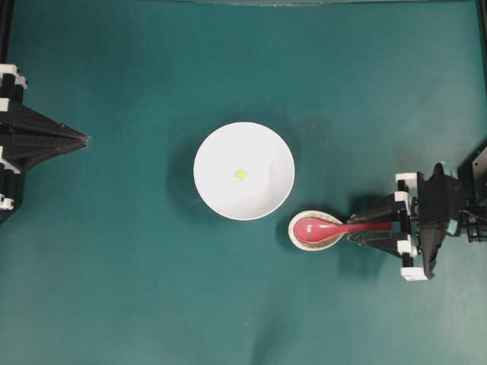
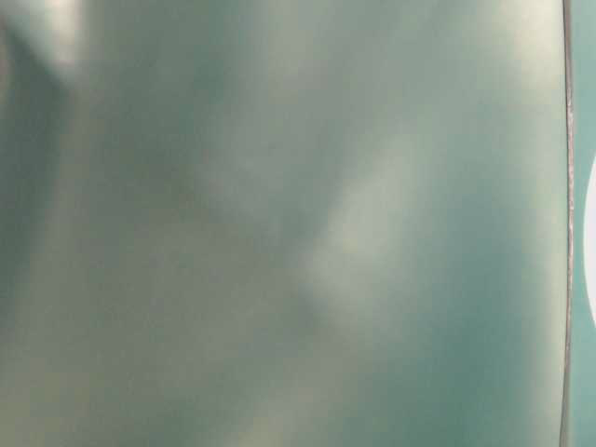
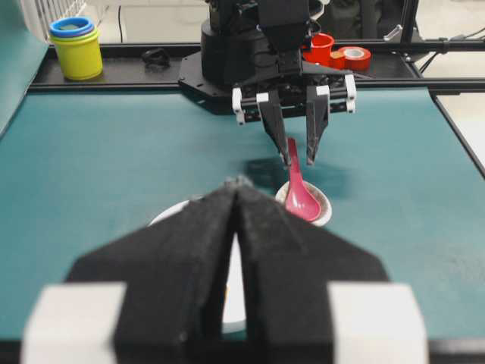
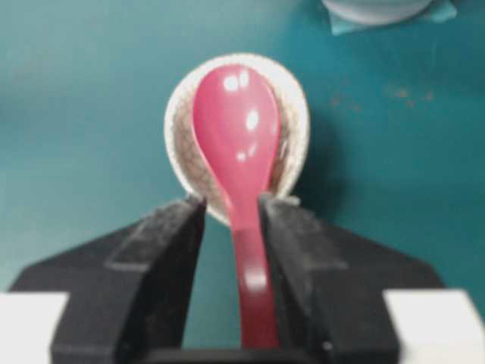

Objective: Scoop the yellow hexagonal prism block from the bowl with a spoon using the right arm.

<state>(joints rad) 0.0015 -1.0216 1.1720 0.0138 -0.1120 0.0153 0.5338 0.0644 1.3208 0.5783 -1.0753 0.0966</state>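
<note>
The white bowl [image 1: 221,144] sits mid-table with the tiny yellow hexagonal prism block [image 1: 240,174] lying near its centre. The pinkish-red spoon [image 1: 319,228] rests with its scoop in a small speckled spoon rest [image 1: 297,237], to the lower right of the bowl. My right gripper [image 1: 356,228] is open and straddles the spoon's handle. In the right wrist view the handle [image 4: 250,273] runs between the fingers, with a gap on the left side. My left gripper [image 1: 86,139] is shut and empty at the far left edge.
Stacked yellow and blue cups [image 3: 76,49] and red tape rolls [image 3: 352,57] stand on the black ledge behind the right arm's base. The bowl's rim [image 4: 371,7] shows at the top of the right wrist view. The table-level view is a blur.
</note>
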